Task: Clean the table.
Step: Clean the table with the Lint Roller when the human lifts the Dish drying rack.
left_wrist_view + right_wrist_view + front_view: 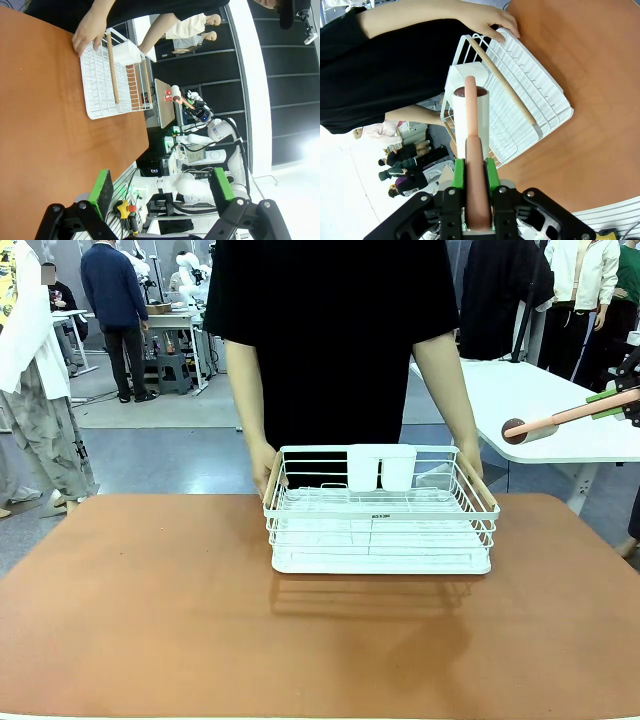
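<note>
Brown table [150, 620] w/ white rack [380, 535]; person's hands [262, 465] are holding rack ends; R gripper [475, 167] is clamping lint roller [470, 107] handle; L gripper [163, 186] is hanging open.

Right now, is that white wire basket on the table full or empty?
Empty: the white wire rack shows only bare wires, and nothing sticks out of the white holder at its far side.

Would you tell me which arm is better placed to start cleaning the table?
Probably right: the right hand is shut on the roller, pointing toward the table; the left hand is open and empty.
</note>
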